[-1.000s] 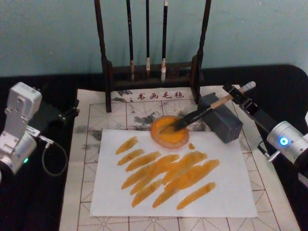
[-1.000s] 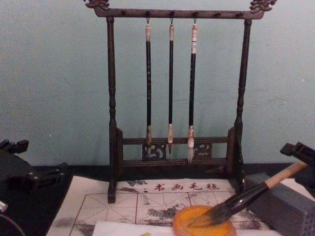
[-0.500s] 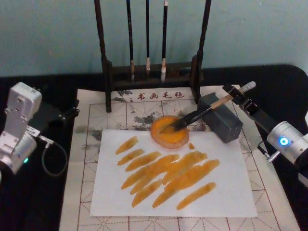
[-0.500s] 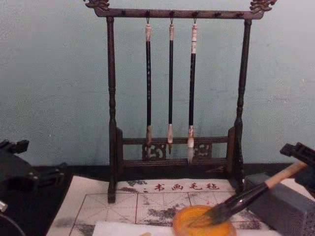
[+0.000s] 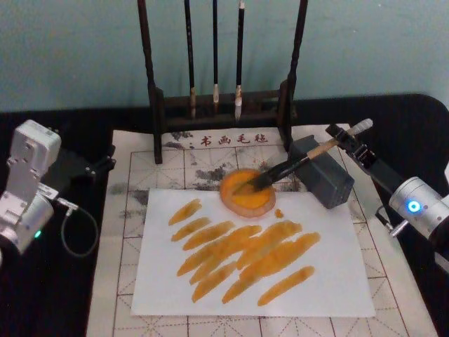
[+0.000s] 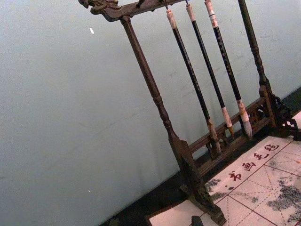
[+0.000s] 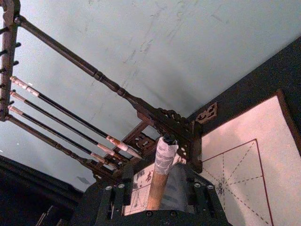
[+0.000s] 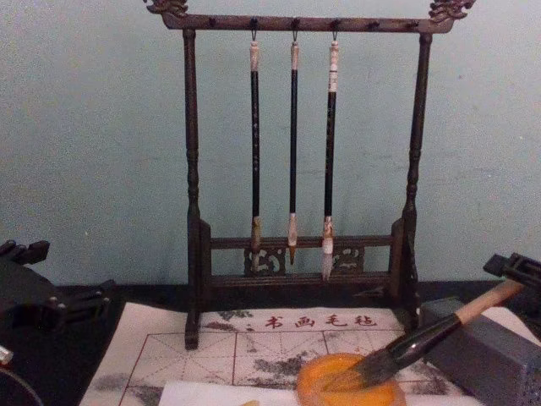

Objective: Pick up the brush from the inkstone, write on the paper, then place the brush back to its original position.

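The brush [image 5: 291,166] lies tilted, its bushy tip in the round orange inkstone [image 5: 245,193] and its wooden handle propped on a grey block [image 5: 324,177]. My right gripper [image 5: 348,135] sits at the handle's upper end. In the right wrist view the handle [image 7: 160,179] stands between the gripper's fingers with a gap on each side, so the gripper is open. The chest view shows the brush [image 8: 423,338] sloping down into the inkstone [image 8: 348,381]. The white paper [image 5: 333,281] carries several orange strokes. My left gripper [image 5: 90,167] is parked at the far left.
A dark wooden rack [image 5: 158,105] with three thin hanging brushes [image 8: 292,144] stands behind the inkstone. An ink-stained mat [image 5: 133,158] with red grid lines lies under the paper, on a black table [image 5: 421,119].
In the chest view the right gripper has sunk slightly at the handle's end. The brush, inkstone and left arm stay where they were.
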### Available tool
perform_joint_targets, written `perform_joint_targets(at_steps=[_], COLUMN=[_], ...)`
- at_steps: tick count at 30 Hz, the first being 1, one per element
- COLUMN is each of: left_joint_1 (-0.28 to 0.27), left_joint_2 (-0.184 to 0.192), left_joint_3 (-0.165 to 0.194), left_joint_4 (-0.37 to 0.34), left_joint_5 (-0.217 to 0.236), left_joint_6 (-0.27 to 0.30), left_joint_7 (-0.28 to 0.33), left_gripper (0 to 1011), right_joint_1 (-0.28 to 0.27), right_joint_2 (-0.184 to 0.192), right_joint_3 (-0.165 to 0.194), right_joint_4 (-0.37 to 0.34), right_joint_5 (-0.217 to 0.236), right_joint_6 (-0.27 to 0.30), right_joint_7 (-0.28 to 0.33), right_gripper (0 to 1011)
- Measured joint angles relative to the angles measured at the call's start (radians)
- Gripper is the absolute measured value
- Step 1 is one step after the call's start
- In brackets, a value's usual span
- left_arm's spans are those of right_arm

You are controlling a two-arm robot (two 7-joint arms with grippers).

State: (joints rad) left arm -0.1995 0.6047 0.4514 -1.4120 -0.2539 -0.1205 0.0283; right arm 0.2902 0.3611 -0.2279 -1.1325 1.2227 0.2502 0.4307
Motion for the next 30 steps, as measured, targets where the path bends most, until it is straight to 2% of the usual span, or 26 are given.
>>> perform_joint_targets(at_steps=[3, 4, 10, 13, 16, 30], left_joint_1=[0.0, 0.0, 0.0, 0.0, 0.0, 0.0], left_joint_2=[0.0, 0.0, 0.0, 0.0, 0.0, 0.0], left_joint_3=[0.0, 0.0, 0.0, 0.0, 0.0, 0.0], left_joint_4=[0.0, 0.0, 0.0, 0.0, 0.0, 0.0], left_joint_5=[0.0, 0.0, 0.0, 0.0, 0.0, 0.0], left_joint_6=[0.0, 0.0, 0.0, 0.0, 0.0, 0.0], left_joint_7=[0.0, 0.0, 0.0, 0.0, 0.0, 0.0], left_gripper=[1001, 1001, 1001, 1001, 1001, 1001], right_joint_1=[0.0, 0.0, 0.0, 0.0, 0.0, 0.0], right_joint_2=[0.0, 0.0, 0.0, 0.0, 0.0, 0.0], right_joint_3=[0.0, 0.0, 0.0, 0.0, 0.0, 0.0], right_joint_4=[0.0, 0.0, 0.0, 0.0, 0.0, 0.0], right_joint_5=[0.0, 0.0, 0.0, 0.0, 0.0, 0.0], right_joint_6=[0.0, 0.0, 0.0, 0.0, 0.0, 0.0], right_joint_7=[0.0, 0.0, 0.0, 0.0, 0.0, 0.0], right_gripper=[614, 552, 399, 270, 197, 195])
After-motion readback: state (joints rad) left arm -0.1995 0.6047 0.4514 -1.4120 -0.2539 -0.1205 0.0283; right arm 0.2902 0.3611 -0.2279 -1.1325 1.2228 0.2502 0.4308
